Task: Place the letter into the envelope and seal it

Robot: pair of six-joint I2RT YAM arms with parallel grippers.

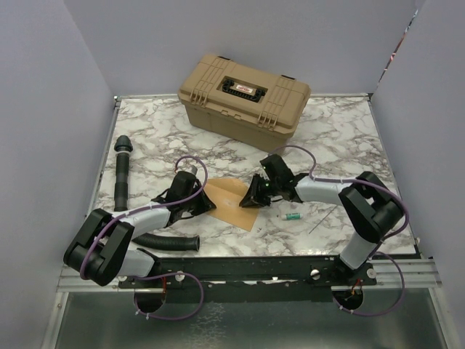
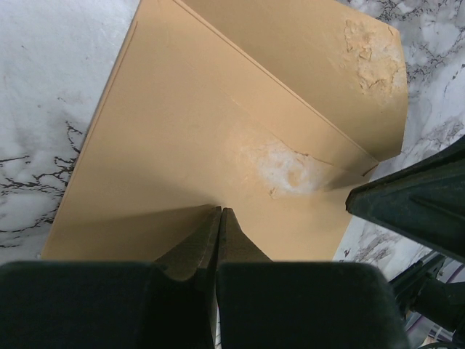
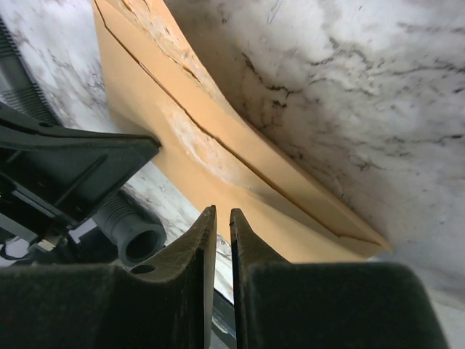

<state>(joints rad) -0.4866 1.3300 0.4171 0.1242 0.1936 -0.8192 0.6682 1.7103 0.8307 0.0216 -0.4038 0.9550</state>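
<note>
The kraft-brown envelope [image 1: 234,207] lies flat on the marble table between my two grippers. In the left wrist view the envelope [image 2: 182,131] shows folded seams and two worn pale patches. My left gripper [image 1: 211,206] is shut, and its closed tips [image 2: 220,211] rest on the envelope's surface. My right gripper [image 1: 251,201] stands at the envelope's right edge. Its tips [image 3: 223,213] are shut but for a thin slit, with nothing between them, just over the envelope [image 3: 218,156]. The pale letter sheet does not show in any view.
A tan hard case [image 1: 243,91] stands at the back. A black tube [image 1: 122,171] lies at the left. A black corrugated hose [image 1: 167,241] lies near the front, its open end showing in the right wrist view [image 3: 138,241]. A small green-and-white glue stick and a thin rod [image 1: 323,218] lie at the right.
</note>
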